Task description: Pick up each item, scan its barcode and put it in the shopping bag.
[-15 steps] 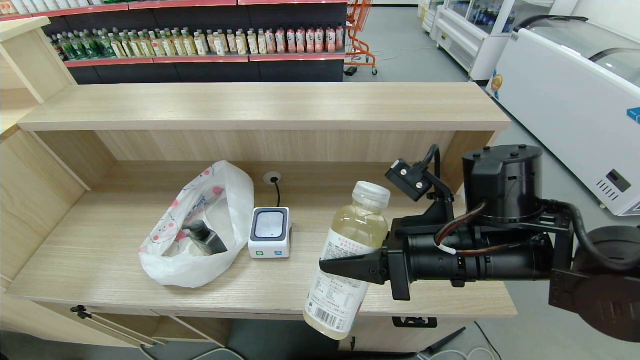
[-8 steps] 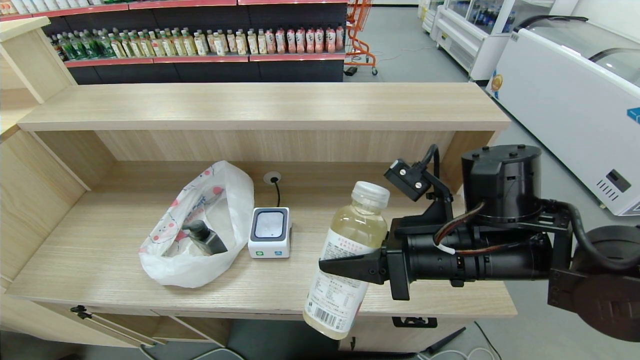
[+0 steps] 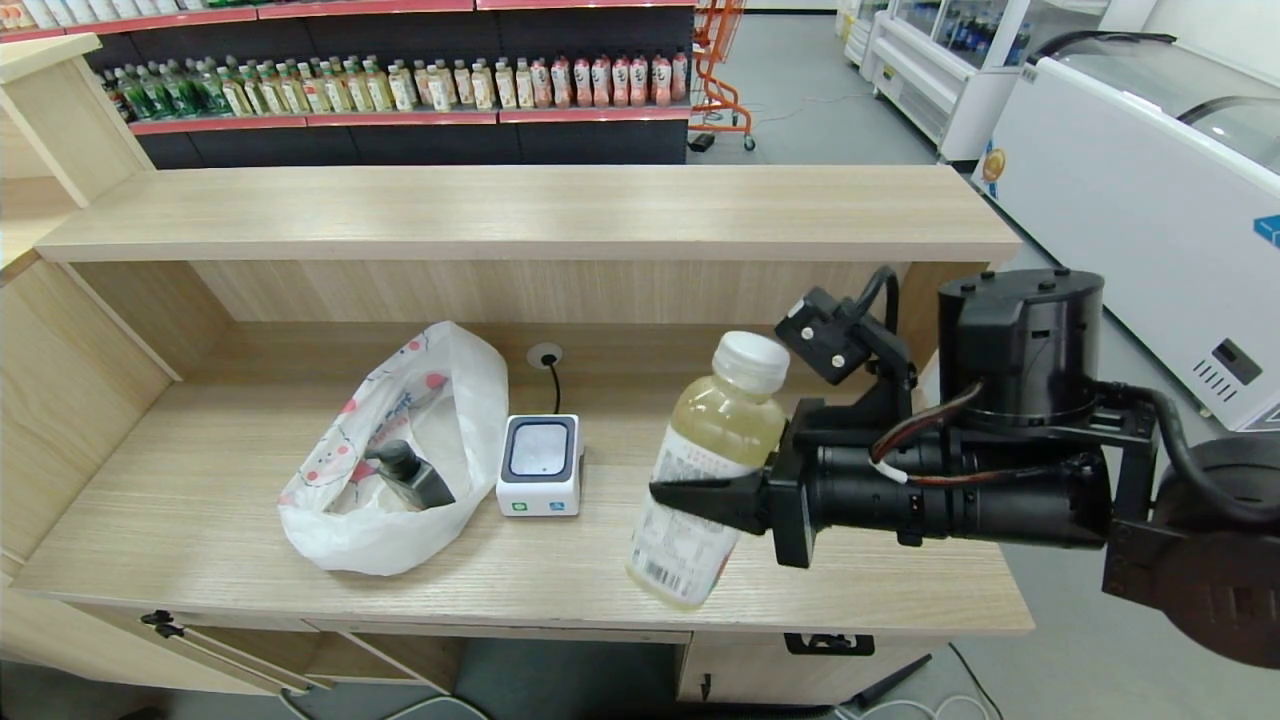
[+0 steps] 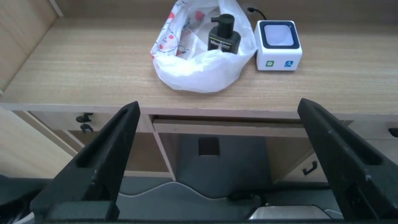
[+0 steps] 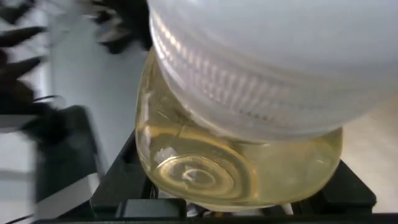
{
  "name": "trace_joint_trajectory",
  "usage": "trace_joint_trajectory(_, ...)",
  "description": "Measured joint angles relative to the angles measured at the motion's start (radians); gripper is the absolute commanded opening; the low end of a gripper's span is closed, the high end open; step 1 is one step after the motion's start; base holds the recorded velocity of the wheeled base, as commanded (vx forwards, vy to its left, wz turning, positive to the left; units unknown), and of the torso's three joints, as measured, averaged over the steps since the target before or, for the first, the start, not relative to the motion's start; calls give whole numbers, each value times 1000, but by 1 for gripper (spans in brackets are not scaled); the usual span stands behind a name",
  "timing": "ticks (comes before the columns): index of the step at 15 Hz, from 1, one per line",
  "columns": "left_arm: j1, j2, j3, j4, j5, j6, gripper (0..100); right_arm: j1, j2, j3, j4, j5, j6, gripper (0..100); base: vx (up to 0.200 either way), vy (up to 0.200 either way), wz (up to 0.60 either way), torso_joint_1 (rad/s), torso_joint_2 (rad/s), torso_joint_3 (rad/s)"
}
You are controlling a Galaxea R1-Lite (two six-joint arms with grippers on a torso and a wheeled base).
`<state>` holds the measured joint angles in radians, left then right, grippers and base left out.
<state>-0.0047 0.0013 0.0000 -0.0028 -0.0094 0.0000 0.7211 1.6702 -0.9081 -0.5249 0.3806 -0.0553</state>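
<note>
The right arm [image 3: 960, 500] is matte black: a cylindrical joint housing [image 3: 1020, 340] with screws on top, a reddish, white-banded cable [image 3: 925, 425], and tapered fingers [image 3: 700, 495].

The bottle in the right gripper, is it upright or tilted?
Tilted. In the head view the bottle leans, its top toward the robot's right of its base, held by the right gripper.

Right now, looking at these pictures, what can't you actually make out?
Head view: the right arm's far jaw is hidden behind the bottle it grips, and the label's print is too small to read.
Head view: the folds of the shopping bag hide the lower part of the pump bottle and anything beneath it.
Right wrist view: the bottle, very close, blocks nearly everything behind it.
</note>
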Motion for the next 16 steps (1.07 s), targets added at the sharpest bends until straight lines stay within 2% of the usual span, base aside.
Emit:
trace_joint_trajectory(2,0,0,0,0,0,0,100,-23,0,-43,-5,-144,-150,0,0,0,0,0,0,0)
trace_joint_trajectory(7,0,0,0,0,0,0,100,-78,-9,-44,-146,-308,-524,0,0,0,0,0,0,0)
trace_joint_trajectory(12,0,0,0,0,0,0,100,-69,-13,20,-267,-336,-836,0,0,0,0,0,0,0)
trace_joint_trajectory(16,0,0,0,0,-1,2,100,-56,-34,81,-308,-351,-881,0,0,0,0,0,0,0)
